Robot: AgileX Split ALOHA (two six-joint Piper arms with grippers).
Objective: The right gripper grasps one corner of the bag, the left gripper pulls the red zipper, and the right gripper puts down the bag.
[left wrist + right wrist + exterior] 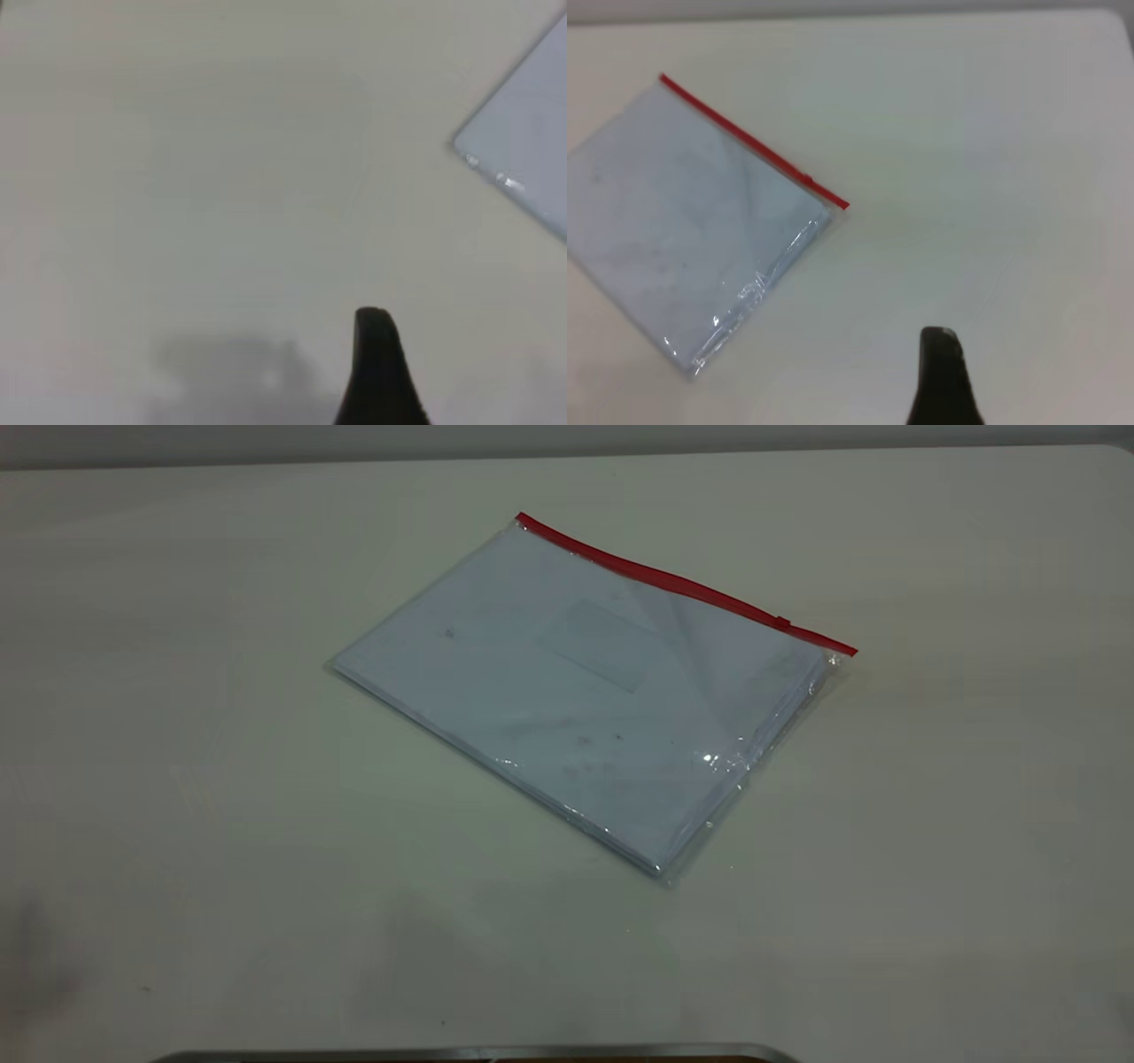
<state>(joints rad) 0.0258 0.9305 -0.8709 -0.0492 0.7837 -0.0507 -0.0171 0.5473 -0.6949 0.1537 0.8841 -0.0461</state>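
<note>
The bag [585,691] lies flat in the middle of the table, a clear pouch with white paper inside. Its red zipper [682,586] runs along the far long edge, with the small slider tab [783,622] close to the right end. Neither arm shows in the exterior view. In the left wrist view, the black tip of my left gripper [376,363] hangs over bare table, well apart from one corner of the bag [532,142]. My right gripper [941,376] also hangs over bare table, off to the side of the bag [691,230] and the end of its red zipper [753,146].
The pale table [177,735] spreads wide on all sides of the bag. Its far edge [567,456] runs along the top of the exterior view. A dark metal strip [478,1054] sits at the near edge.
</note>
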